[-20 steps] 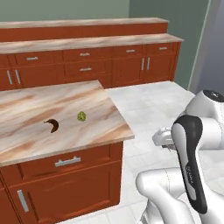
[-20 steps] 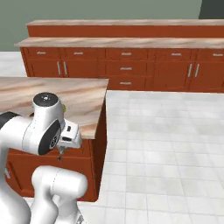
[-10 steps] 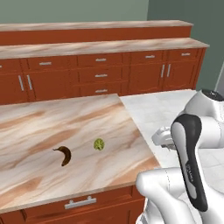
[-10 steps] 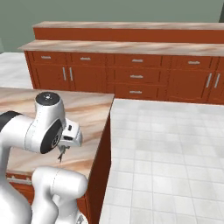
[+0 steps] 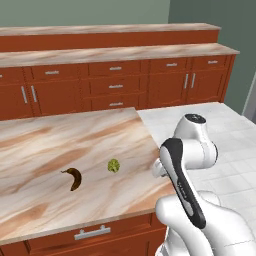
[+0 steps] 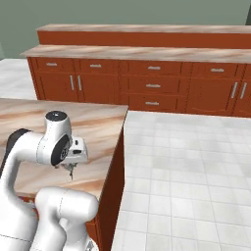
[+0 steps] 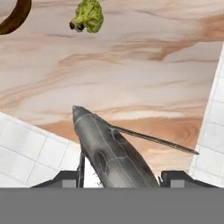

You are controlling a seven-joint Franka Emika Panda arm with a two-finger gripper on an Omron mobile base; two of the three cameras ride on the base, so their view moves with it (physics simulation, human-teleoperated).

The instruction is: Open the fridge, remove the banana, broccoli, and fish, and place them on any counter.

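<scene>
— fish (image 7: 111,155) first: where is it?
— clamped in the tool (image 7: 120,178), jaws partway apart around its grey body, nose pointing out over the desk (image 7: 131,65) edge.
— and the others?
— banana (image 5: 74,178) and broccoli (image 5: 114,165) lie on the desk, near each other but apart, left of the arm.
— does the right camera show them?
— no, there the tool (image 6: 70,170) hangs at the desk's (image 6: 98,127) near corner, too small to read what it grips. the hand camera catches broccoli (image 7: 87,16) and banana (image 7: 15,17).

banana (image 5: 74,178) left of broccoli (image 5: 114,165) | both on counter (image 5: 45,145)
</scene>
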